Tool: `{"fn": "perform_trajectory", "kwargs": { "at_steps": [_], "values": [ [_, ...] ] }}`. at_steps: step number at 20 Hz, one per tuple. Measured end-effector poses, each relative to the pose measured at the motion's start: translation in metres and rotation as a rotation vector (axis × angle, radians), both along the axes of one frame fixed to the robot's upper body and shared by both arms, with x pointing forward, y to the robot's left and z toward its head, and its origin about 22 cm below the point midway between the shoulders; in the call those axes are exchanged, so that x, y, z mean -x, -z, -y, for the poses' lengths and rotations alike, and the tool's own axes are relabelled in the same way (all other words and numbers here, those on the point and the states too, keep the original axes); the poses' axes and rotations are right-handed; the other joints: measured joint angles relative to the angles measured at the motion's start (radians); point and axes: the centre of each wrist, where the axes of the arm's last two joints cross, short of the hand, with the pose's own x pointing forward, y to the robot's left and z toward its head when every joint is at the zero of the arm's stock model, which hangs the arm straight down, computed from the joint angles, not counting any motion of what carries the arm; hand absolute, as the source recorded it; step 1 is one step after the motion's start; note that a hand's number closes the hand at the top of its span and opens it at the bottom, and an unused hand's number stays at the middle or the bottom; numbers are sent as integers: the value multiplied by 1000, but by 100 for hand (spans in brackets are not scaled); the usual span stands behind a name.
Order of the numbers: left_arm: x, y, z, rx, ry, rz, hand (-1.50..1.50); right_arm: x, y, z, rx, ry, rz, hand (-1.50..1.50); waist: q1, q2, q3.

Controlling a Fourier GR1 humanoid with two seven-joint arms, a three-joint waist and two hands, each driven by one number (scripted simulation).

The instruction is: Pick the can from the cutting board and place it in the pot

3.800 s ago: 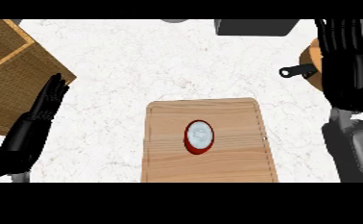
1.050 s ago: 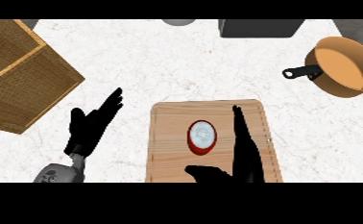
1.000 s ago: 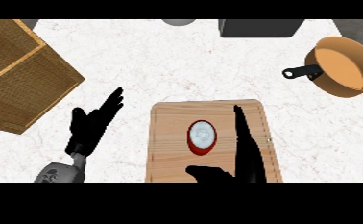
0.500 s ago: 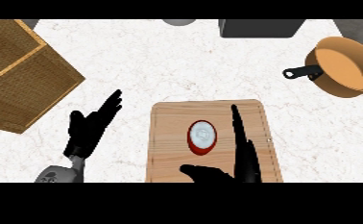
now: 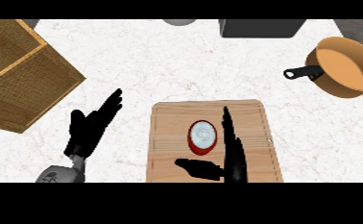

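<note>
A red can (image 5: 201, 138) with a silver top stands upright in the middle of the wooden cutting board (image 5: 164, 122). My right hand (image 5: 230, 155) is open over the board: its straight fingers lie along the can's right side and its thumb points left below the can. I cannot tell whether the fingers touch the can. The orange pot (image 5: 344, 66) with a black handle sits at the right edge, well away from the board. My left hand (image 5: 90, 129) rests open on the counter to the left of the board, fingers up.
A wicker basket (image 5: 28, 74) fills the left side. A dark grey box (image 5: 261, 27) and a grey round object (image 5: 180, 21) sit at the far edge. White marble counter lies between the board and the pot.
My right hand has crept slightly left toward the can, thumb shifting under it. The can, pot and left hand hold their places.
</note>
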Motion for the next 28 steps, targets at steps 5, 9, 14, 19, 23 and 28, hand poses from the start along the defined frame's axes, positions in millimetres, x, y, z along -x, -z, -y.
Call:
{"fn": "perform_trajectory", "kwargs": {
  "at_steps": [5, 9, 14, 19, 23, 28],
  "values": [
    [1, 0, -1, 6, 1, -4, 0, -3, 22, 0, 91, -45, 57, 150, -2, -6, -5],
    [2, 1, 8, 3, 2, -3, 0, -3, 34, 2, 57, -40, 108, 150, -3, -12, -8],
    [-2, 1, 6, 6, -2, -1, 0, 1, 43, 33, 4, 1, 168, 150, -7, -14, -6],
    [4, 5, -8, 2, -50, -13, 0, 4, 38, 170, 85, 215, 155, 150, -61, -13, 0],
    [9, 7, -15, 2, -68, -16, 0, 22, 15, 280, 164, 364, 198, 150, -72, -11, 2],
    [4, 3, -10, 6, -37, -13, 0, 58, -10, 378, 260, 471, 256, 150, -39, -5, 2]
  ]
}}
